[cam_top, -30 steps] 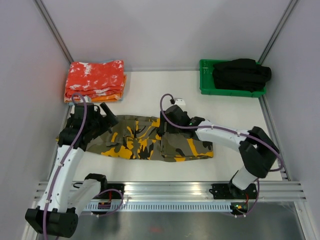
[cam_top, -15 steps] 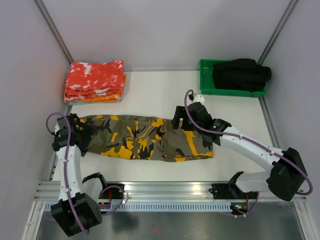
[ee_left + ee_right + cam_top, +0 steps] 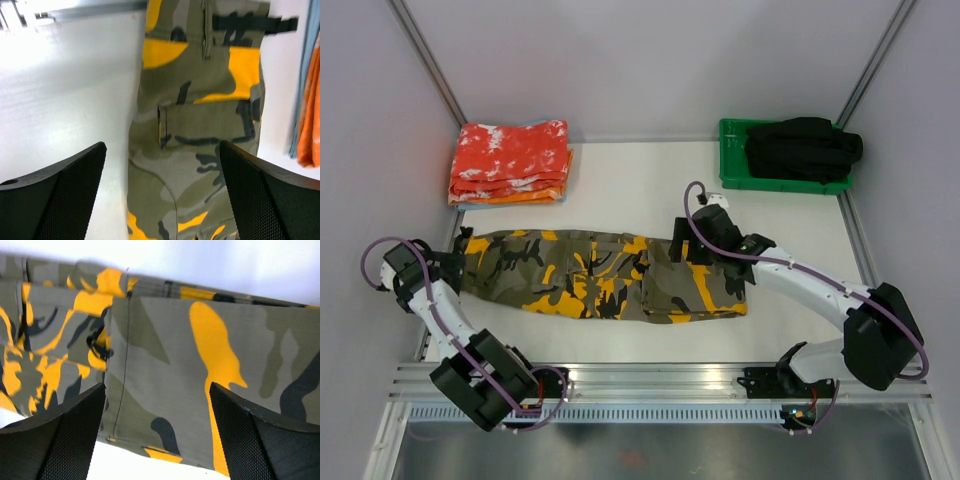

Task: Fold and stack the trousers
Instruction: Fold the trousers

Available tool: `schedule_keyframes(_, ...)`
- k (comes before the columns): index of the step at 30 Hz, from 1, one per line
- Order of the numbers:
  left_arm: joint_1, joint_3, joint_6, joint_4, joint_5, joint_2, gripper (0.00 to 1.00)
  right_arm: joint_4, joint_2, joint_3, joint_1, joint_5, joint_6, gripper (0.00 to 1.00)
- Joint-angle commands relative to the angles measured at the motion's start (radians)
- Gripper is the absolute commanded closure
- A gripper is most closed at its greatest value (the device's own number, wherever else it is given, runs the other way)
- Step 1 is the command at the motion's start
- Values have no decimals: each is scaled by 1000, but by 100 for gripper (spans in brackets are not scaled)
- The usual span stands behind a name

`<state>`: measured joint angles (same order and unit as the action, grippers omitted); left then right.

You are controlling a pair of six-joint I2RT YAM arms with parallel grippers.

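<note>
Woven camouflage trousers [image 3: 605, 278] are lying flat, stretching from 9 to 3 o'clock; left gripper [image 3: 162, 160] and right gripper [image 3: 157, 400] are gaping wide, gripping nothing.

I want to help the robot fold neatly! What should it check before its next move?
1. The camouflage trousers lie flat, with their right part folded over toward the middle: ok.
2. The left gripper is open and empty at the trousers' left end: ok.
3. The right gripper is open and empty over their right part: ok.
4. The trousers lie apart from the red-orange folded cloths: ok.
5. Neither gripper touches the cloth: ok.
6. The trousers are fully folded: not ok, not yet done.
</note>
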<state>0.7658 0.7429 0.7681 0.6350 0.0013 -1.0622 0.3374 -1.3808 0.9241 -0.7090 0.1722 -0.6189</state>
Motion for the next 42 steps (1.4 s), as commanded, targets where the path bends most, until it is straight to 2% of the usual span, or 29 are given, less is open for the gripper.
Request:
schedule_keyframes(1, 55, 16, -102, -145, 71, -31, 0, 2, 60, -61, 116, 18, -89, 9)
schedule_keyframes(4, 116, 32, -144, -187, 135, -111, 0, -44, 135, -164, 186, -23, -131, 9)
schedule_keyframes(9, 210, -17, -150, -348, 324, -202, 1, 6, 189, -177, 229, 19, -117, 9)
schedule_keyframes(12, 210, -22, -174, -368, 318, -214, 2, 44, 171, -150, 235, 27, -90, 9)
schedule_keyframes(19, 210, -30, -190, -455, 336, -265, 12, 58, 114, -102, 247, 10, -67, 9)
schedule_keyframes(25, 191, -37, -208, -446, 281, -314, 14, 48, 83, -64, 260, -17, -74, 9)
schedule_keyframes(29, 133, -37, -214, -448, 223, -337, 15, 46, 85, -57, 266, -20, -71, 9)
schedule_keyframes(34, 80, -33, -219, -455, 175, -380, 22, 49, 97, -71, 281, -17, -73, 9)
schedule_keyframes(39, 75, -33, -224, -445, 120, -380, 28, 52, 118, -79, 293, -25, -76, 9)
schedule_keyframes(42, 73, -24, -224, -408, 63, -384, 28, 57, 115, -74, 301, -36, -67, 9)
